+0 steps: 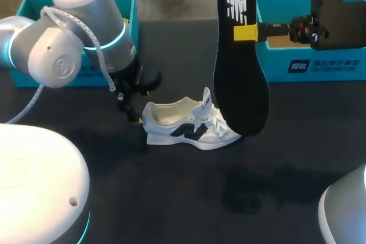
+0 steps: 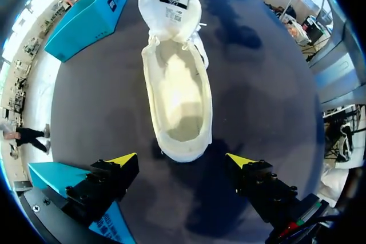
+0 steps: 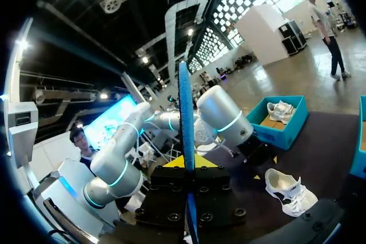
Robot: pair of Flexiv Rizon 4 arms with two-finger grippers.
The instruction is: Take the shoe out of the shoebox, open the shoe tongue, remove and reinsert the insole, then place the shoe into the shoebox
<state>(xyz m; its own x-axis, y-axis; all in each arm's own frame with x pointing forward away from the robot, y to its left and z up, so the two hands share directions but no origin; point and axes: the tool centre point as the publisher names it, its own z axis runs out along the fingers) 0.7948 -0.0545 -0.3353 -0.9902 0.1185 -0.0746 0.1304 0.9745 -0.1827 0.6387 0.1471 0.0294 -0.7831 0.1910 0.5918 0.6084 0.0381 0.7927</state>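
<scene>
My right claw (image 1: pixel 247 32) is clamped on the black insole (image 1: pixel 240 78), held upright over the table (image 1: pixel 229 198). My left claw (image 2: pixel 182 159) gapes wide, holding nothing, just behind the heel of the white shoe (image 1: pixel 189 125) mid-table. The left shoebox (image 1: pixel 34 10) and right shoebox (image 1: pixel 309 64) line the far edge.

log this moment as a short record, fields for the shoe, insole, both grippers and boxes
shoe: white, on its sole on the table, tongue lifted
insole: black, held up off the table
right gripper: shut on insole
left gripper: open, straddling the shoe's heel
left shoebox: teal, table's far left
right shoebox: teal, table's far right
</scene>
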